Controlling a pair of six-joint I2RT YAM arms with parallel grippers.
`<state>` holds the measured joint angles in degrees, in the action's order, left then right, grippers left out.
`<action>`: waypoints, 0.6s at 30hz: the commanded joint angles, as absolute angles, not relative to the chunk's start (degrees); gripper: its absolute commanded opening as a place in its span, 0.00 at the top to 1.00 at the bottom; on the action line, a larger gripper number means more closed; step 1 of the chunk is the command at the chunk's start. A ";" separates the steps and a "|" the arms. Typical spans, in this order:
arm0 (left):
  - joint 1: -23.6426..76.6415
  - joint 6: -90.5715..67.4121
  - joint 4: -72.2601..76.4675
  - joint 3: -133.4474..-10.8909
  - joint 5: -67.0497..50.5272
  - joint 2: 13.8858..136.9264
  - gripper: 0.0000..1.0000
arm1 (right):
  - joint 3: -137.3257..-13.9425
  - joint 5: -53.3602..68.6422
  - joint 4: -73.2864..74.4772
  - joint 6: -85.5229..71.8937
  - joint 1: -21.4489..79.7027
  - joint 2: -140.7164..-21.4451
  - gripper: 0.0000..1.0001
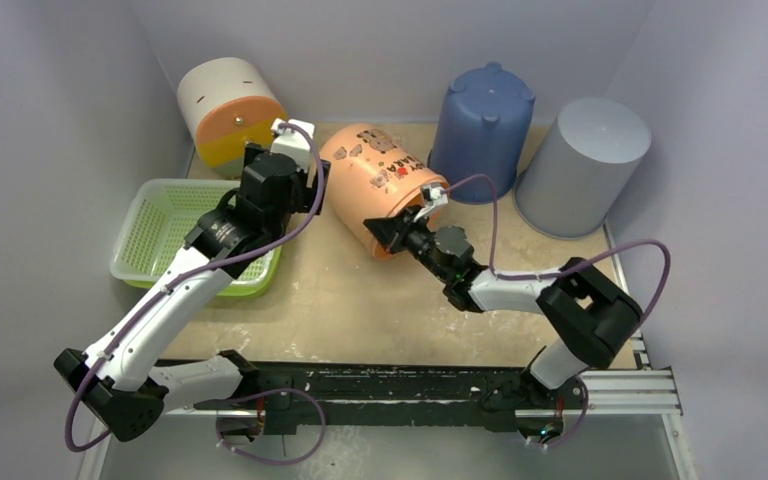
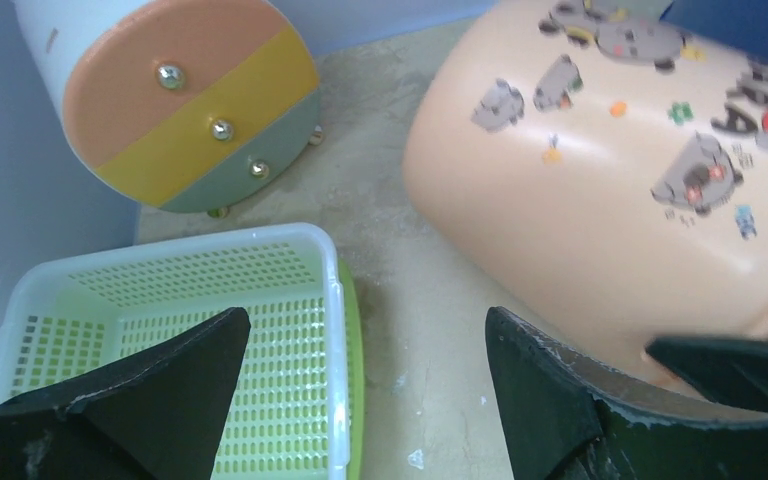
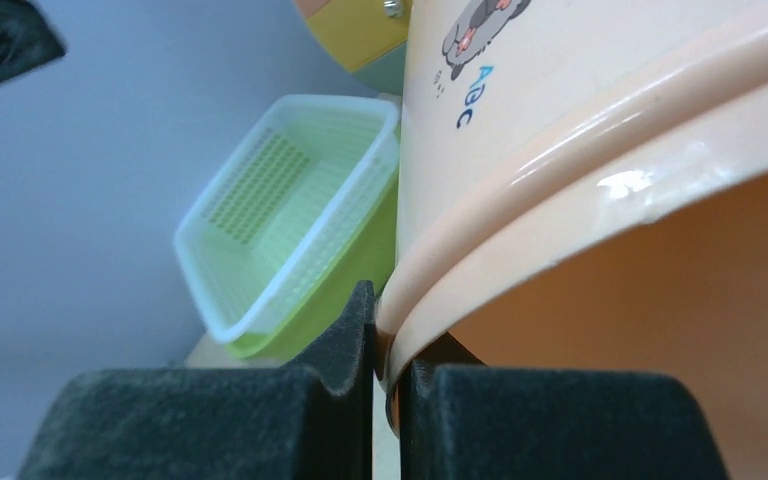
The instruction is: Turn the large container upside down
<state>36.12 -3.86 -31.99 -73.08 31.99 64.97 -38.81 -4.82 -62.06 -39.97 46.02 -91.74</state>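
Peach container (image 1: 370, 175) is located at mid-surface toward the far edge, lying on its side, apparently partly lifted; contact with the surface cannot be confirmed.

- Long axis is slanted: closed base toward the far-left corner, open mouth toward the near-right, facing the right arm.
- Right claw (image 3: 388, 330) is clamped on the mouth rim, one finger outside the wall and one inside. The pinch sits on the lower part of the rim.
- Left claw (image 2: 365, 320) is spread wide with nothing held. It is placed just beside the container's left flank, near the base end. No contact is visible.
- Green basket (image 1: 160, 215) sits at the left edge, close under the left arm. A striped drum (image 1: 225, 105) occupies the far-left corner. Blue bucket (image 1: 485, 115) and grey bucket (image 1: 585, 160) are already inverted toward the far-right corner.

Judgement: the flip is about half done. The mouth must be rotated down about the rim pinch, so the base end needs to be swung up and over. The right arm carries the load; the left is better placed to push the base. Clearance to the blue bucket looks tight.
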 commanded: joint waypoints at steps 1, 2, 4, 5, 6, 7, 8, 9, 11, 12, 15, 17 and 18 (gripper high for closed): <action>36.03 -3.55 -32.17 -81.12 35.36 64.59 0.15 | -33.36 4.50 -79.22 -43.32 46.32 -84.33 1.00; 36.03 -3.51 -32.24 -82.19 35.60 64.49 0.15 | -31.88 5.88 -82.04 -44.96 46.32 -83.58 1.00; 36.04 -3.29 -32.29 -83.97 35.98 64.43 0.15 | -30.03 8.80 -86.35 -47.33 46.32 -82.52 1.00; 36.04 -3.06 -32.27 -84.62 36.22 64.49 0.15 | -29.43 9.80 -88.24 -48.16 46.34 -82.13 1.00; 36.04 -2.77 -32.41 -85.31 36.63 64.68 0.15 | -29.07 10.90 -89.88 -48.81 46.32 -81.95 1.00; 36.04 -2.50 -32.69 -85.99 37.09 65.02 0.15 | -28.51 11.81 -91.76 -49.43 46.32 -82.08 1.00; 36.02 -2.28 -33.04 -86.81 37.31 65.38 0.15 | -27.58 12.55 -94.15 -50.85 46.34 -82.66 1.00; 36.03 -2.09 -33.47 -87.51 37.50 65.78 0.15 | -26.93 13.72 -97.37 -52.81 46.26 -84.03 1.00; 36.04 -1.97 -33.71 -88.54 37.54 66.28 0.15 | -26.13 15.75 -106.71 -56.42 45.85 -88.67 1.00; 36.04 -2.10 -33.68 -88.75 37.41 66.40 0.15 | -26.11 17.06 -110.85 -58.50 45.41 -91.83 1.00; 36.07 -2.16 -33.87 -88.77 37.16 66.74 0.15 | -26.31 19.23 -116.51 -65.83 43.71 -100.96 1.00; 36.11 -1.98 -34.32 -88.57 37.32 66.88 0.15 | -25.10 20.30 -116.51 -65.86 43.60 -103.84 1.00; 36.08 -1.85 -34.44 -88.40 37.54 66.88 0.15 | -23.90 20.24 -116.46 -65.33 43.53 -104.17 1.00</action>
